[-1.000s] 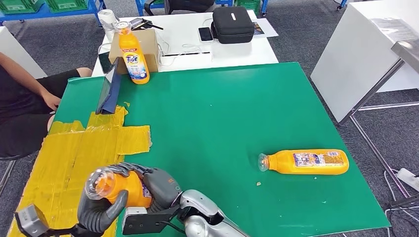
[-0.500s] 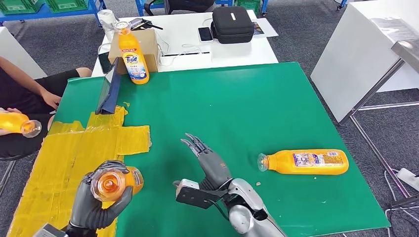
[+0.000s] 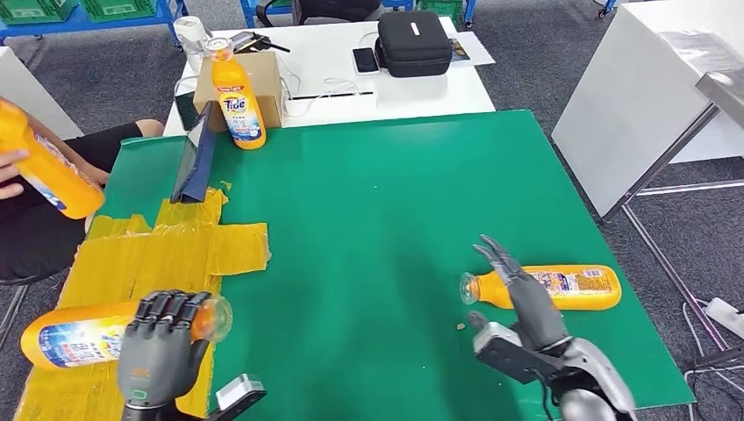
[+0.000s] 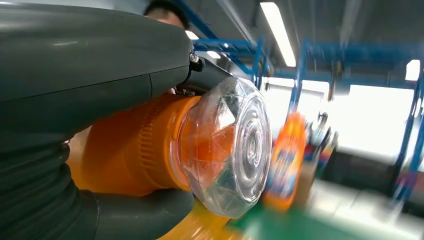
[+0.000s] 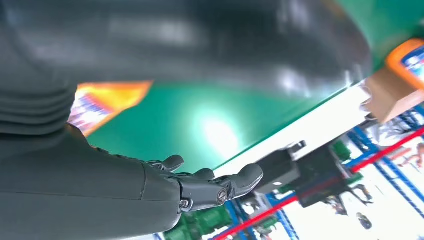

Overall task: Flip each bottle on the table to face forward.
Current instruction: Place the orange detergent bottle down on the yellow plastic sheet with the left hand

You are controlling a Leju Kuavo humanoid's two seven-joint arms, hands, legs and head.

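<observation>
Gripping bottle (image 3: 88, 331): left hand (image 3: 160, 344).

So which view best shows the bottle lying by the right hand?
Head view: the lying bottle shows nearly whole, just past the open right hand. Right wrist view catches a blurred orange patch; left wrist view shows another bottle.

Green table (image 3: 377, 202): lying bottle (image 3: 553, 287), upright bottle (image 3: 236, 98).
</observation>
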